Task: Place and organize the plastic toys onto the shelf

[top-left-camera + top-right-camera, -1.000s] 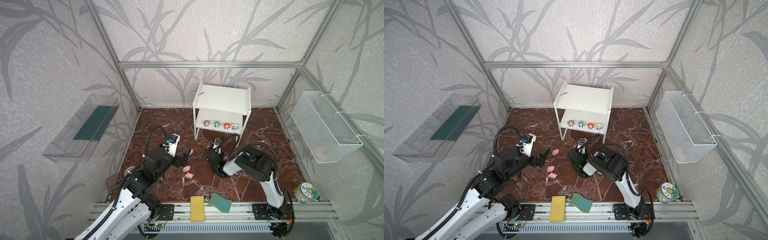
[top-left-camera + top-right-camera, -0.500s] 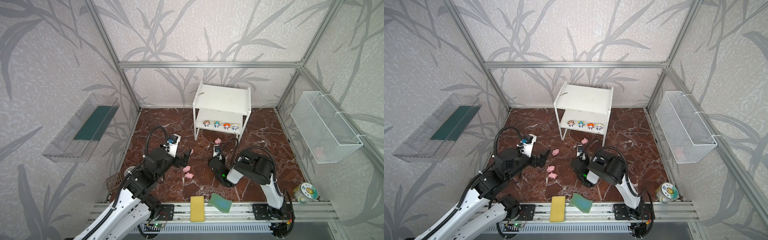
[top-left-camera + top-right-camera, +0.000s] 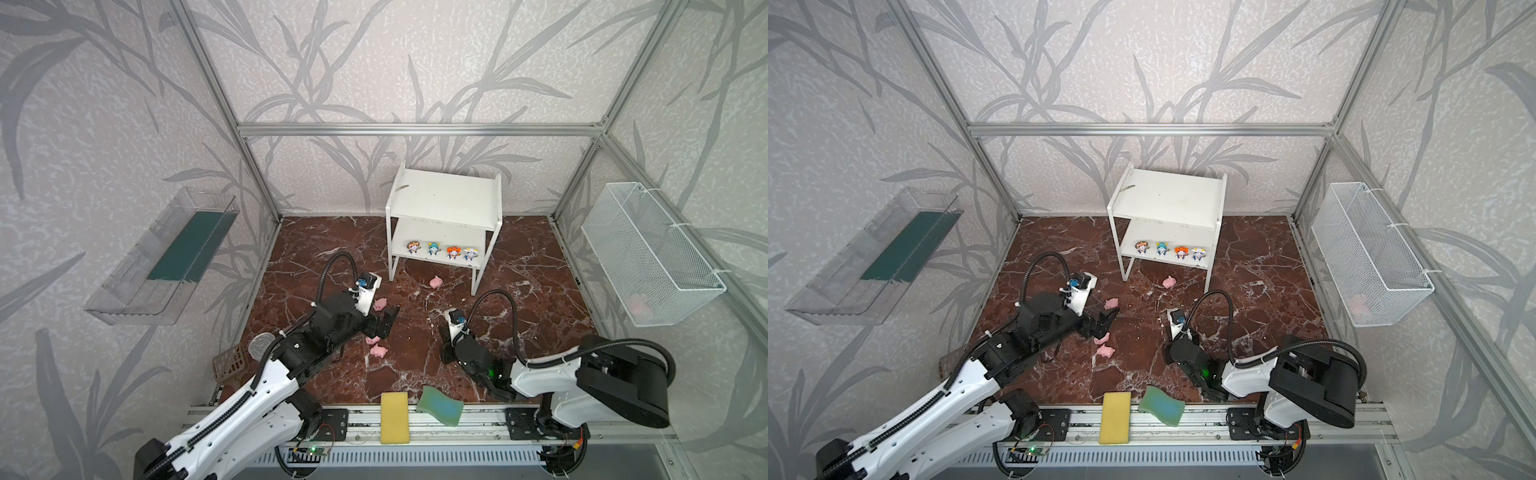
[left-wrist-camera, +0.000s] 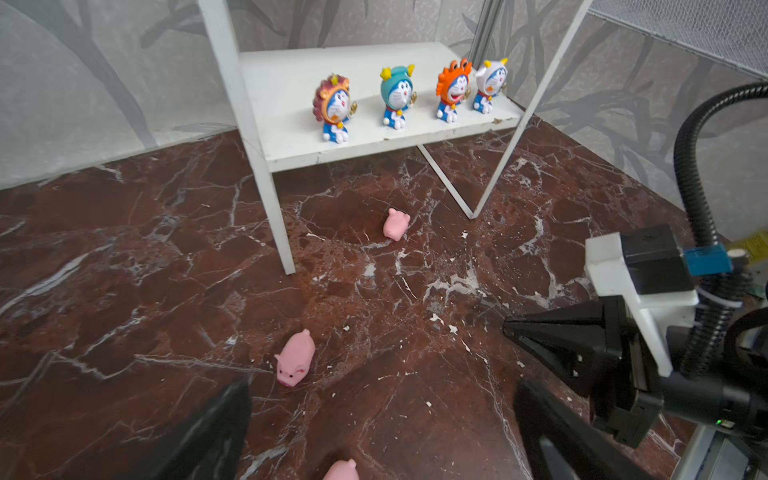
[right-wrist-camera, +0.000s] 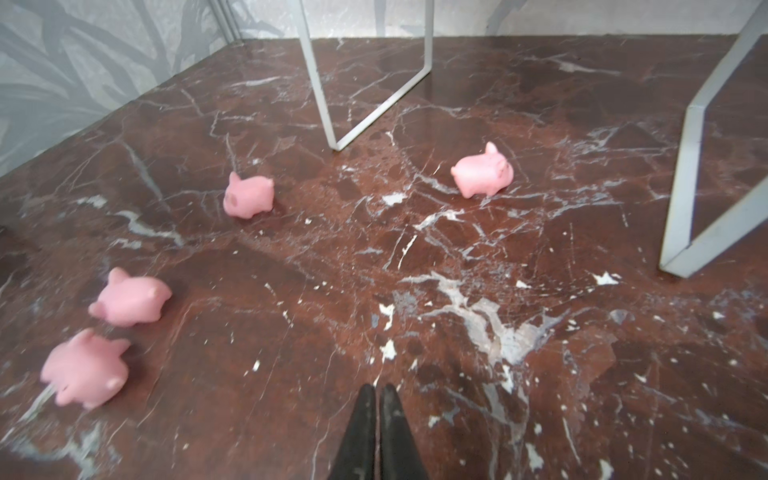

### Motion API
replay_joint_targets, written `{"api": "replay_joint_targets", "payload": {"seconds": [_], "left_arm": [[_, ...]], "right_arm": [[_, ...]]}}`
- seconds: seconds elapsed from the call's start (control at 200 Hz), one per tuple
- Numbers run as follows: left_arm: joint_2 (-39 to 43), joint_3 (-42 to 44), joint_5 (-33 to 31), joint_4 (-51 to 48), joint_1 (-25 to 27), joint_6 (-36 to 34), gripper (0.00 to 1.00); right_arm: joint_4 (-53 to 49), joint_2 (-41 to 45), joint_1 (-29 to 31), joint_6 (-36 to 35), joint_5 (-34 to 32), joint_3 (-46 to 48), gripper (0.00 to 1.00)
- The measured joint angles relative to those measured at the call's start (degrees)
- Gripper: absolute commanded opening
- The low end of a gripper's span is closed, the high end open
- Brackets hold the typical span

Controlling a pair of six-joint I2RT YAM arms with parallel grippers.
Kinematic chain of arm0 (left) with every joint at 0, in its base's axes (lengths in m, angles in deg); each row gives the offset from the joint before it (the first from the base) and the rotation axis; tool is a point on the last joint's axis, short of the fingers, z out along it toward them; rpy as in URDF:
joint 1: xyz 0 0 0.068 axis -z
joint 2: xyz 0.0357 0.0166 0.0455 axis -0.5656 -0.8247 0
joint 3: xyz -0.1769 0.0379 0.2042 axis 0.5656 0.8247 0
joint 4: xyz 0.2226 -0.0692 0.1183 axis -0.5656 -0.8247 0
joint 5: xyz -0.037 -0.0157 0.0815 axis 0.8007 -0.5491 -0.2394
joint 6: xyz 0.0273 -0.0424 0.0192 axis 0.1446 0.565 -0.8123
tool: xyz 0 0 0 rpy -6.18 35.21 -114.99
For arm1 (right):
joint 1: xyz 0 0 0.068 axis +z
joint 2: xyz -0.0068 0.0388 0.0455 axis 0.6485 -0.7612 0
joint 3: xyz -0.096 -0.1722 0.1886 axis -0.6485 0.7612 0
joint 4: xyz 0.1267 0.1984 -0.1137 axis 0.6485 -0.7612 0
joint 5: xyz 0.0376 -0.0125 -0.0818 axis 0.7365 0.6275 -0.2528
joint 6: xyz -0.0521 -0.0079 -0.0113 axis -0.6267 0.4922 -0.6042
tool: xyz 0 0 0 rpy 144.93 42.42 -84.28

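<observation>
The white shelf (image 3: 444,195) stands at the back, with several cartoon figurines (image 4: 399,97) in a row on its lower board. Several pink pigs lie on the marble floor. One pig (image 3: 435,282) is in front of the shelf's legs, one (image 3: 380,304) is beside my left gripper, and two (image 3: 376,347) are just under it. My left gripper (image 3: 384,322) hangs open and empty over them, and in the left wrist view a pig (image 4: 341,471) shows low between its fingers. My right gripper (image 5: 377,388) is shut and empty, low over bare floor right of the pigs.
A yellow sponge (image 3: 395,417) and a green sponge (image 3: 440,405) lie at the front rail. A clear wall tray (image 3: 166,257) hangs on the left and a white wire basket (image 3: 648,257) on the right. A small brown basket (image 3: 228,365) sits at the front left.
My right gripper has pulled back from the shelf toward the front and closed empty. A pink pig now shows on the floor where it was. The left arm has moved a little to the right.
</observation>
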Motion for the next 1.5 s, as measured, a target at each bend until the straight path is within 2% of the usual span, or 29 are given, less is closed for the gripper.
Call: {"api": "replay_joint_targets", "payload": {"seconds": [0.08,0.15,0.2,0.215,0.27,0.47,0.78,1.01,1.165,1.5], "left_arm": [[-2.2,0.9,0.0,1.9,1.7,0.0,0.99],[-5.1,1.0,-0.1,4.2,3.3,-0.1,0.99],[-7.1,1.3,-0.4,6.6,4.3,-0.2,0.99],[-7.9,1.5,-0.5,7.5,4.6,-0.3,0.99],[-10.5,2.5,-1.1,11.1,5.7,-0.3,0.99],[-25.3,6.4,-5.6,28.2,9.7,-2.1,0.99],[-54.6,1.5,-10.9,55.8,11.9,-4.9,0.98],[-65.1,-2.6,-13.4,68.7,11.5,-4.1,0.97],[-68.7,-6.1,-15.3,71.9,11.3,-3.5,0.96],[-74.9,-9.7,-18.0,75.0,9.2,-2.1,0.92]], "right_arm": [[-4.9,3.3,-1.5,0.3,2.8,0.1,0.29],[-8.5,6.4,-2.4,0.5,4.4,0.4,0.59],[-11.3,9.1,-2.8,0.6,5.1,0.5,0.74],[-12.4,10.1,-2.9,0.6,5.3,0.6,0.87],[-15.2,13.4,-2.9,0.6,5.5,0.6,0.97],[-26.7,26.2,-2.9,0.1,5.1,0.7,0.98],[-39.9,51.3,-2.9,0.4,3.6,7.3,0.99],[-46.8,69.2,-2.9,1.0,3.1,11.0,0.99],[-48.9,73.9,-2.9,1.2,2.6,11.7,0.99],[-48.9,74.2,-2.9,1.2,2.3,11.7,0.99]]}}
